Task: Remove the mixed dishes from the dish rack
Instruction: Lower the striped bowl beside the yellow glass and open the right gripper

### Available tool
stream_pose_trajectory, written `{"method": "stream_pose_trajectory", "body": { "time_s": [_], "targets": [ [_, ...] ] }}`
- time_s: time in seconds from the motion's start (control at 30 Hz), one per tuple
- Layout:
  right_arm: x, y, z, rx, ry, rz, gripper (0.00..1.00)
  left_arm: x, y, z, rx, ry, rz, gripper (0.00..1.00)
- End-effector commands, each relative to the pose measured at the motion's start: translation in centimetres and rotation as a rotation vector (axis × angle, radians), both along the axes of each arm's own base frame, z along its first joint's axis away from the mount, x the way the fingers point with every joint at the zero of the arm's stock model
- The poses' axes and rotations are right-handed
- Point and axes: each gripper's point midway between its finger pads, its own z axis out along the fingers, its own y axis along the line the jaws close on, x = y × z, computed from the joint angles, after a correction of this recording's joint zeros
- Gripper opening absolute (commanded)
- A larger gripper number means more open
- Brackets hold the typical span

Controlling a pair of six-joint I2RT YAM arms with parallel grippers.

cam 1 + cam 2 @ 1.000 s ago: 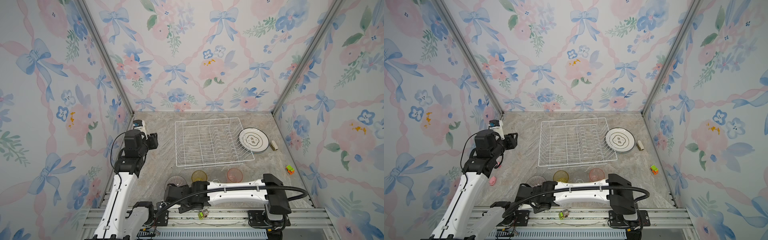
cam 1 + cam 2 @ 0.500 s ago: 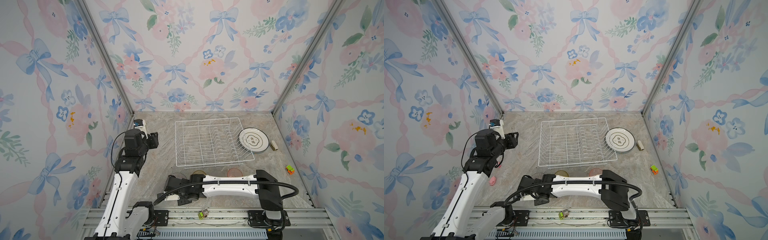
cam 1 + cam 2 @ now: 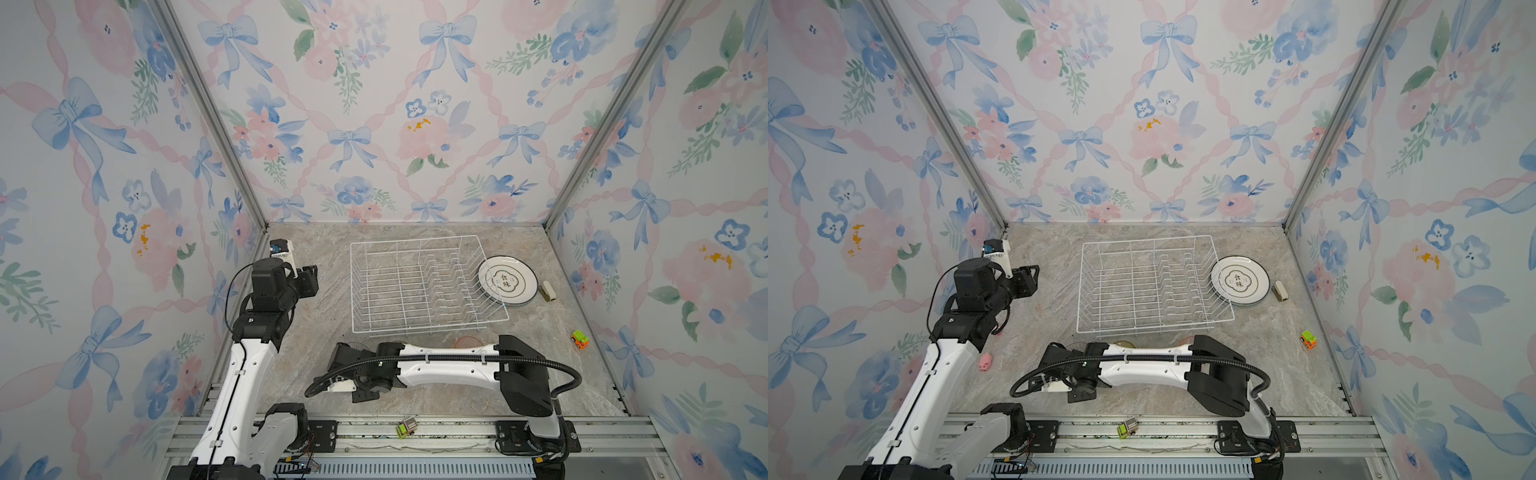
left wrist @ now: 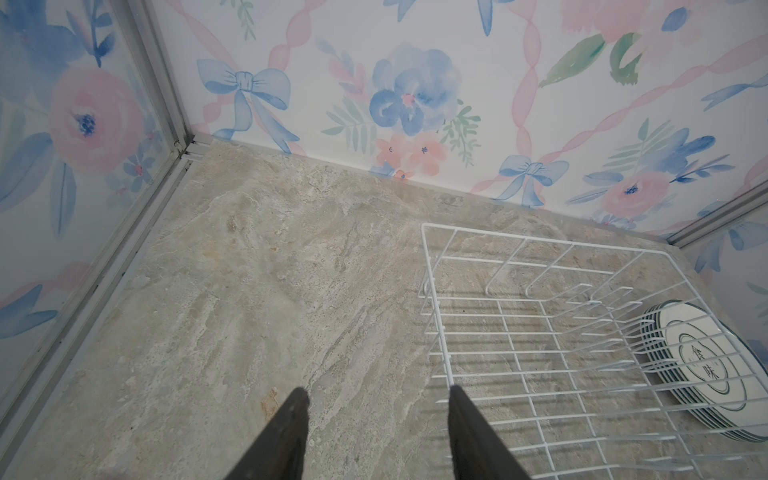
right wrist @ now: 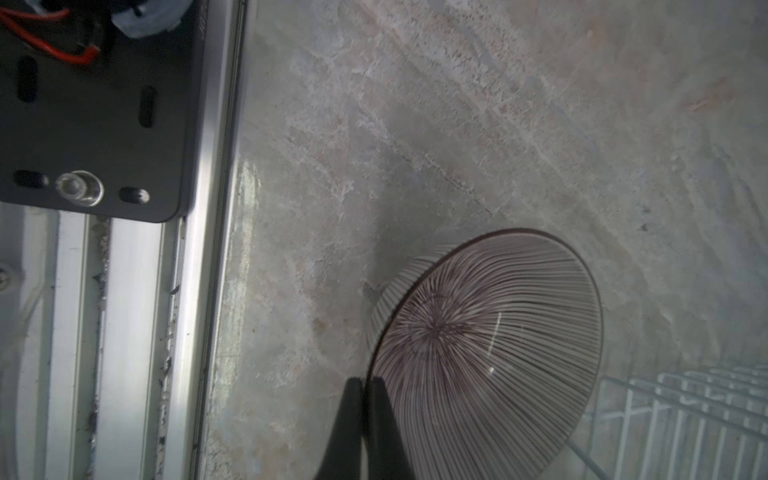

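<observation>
**Ana:** What are you doing now?

**Me:** I am looking at both top views. The rack (image 3: 399, 286) is sitting empty in the middle of the table (image 3: 324, 324). So I am thinking this is the last step: putting down the bowl (image 3: 1075, 347) in front of the rack. The plates (image 3: 507, 280) are lying in a pile, touching the rack's right side. My left claw (image 3: 312, 280) is hanging near the left wall, well apart from the rack.

**Ana:** Where are the cups?

**Me:** In a top view my right arm is hiding most of them. A yellow cup (image 3: 1123, 343) and a pink cup (image 3: 1187, 340) are peeking out just in front of the rack.

**Ana:** What is the left wrist view showing?

**Me:** The left claw is standing open, with nothing in it. The rack is looking like thin white wire with rows of little prongs. The plates are looking round, white and shiny, with dark rings.

**Ana:** And the right wrist view?

**Me:** The right claw (image 5: 365, 384) is pinching the bowl's thin rim, squeezed shut. The bowl is looking smooth and hard, with fine purple lines fanning out from its middle. It is near the metal rail (image 5: 133, 332). I cannot tell if it is touching the table.

**Ana:** What comes next?

**Me:** I am planning on lowering it gently, letting go, then backing away slowly without bumping the cups.
</observation>
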Motion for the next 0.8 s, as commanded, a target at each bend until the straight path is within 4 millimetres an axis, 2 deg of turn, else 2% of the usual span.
{"method": "stream_pose_trajectory", "body": {
  "time_s": [0.0,0.17,0.43,0.63,0.77],
  "targets": [
    [0.8,0.4,-0.5,0.013,0.004,-0.022,0.00,0.2,0.0,-0.2,0.015,-0.005,-0.015,0.54],
    [0.8,0.2,-0.9,0.002,0.007,-0.024,0.00,0.2,0.0,-0.3,0.015,-0.002,-0.015,0.56],
    [0.9,-0.2,-0.4,0.002,0.005,-0.030,0.17,0.3,-0.1,-0.2,0.011,-0.002,-0.020,0.55],
    [0.8,-0.3,0.5,0.023,0.004,-0.029,0.27,0.4,-0.1,-0.2,0.010,-0.004,-0.020,0.55],
    [0.5,-0.1,2.2,0.082,0.011,-0.026,0.30,0.3,-0.1,-0.2,0.010,-0.004,-0.022,0.55]
  ]
}}
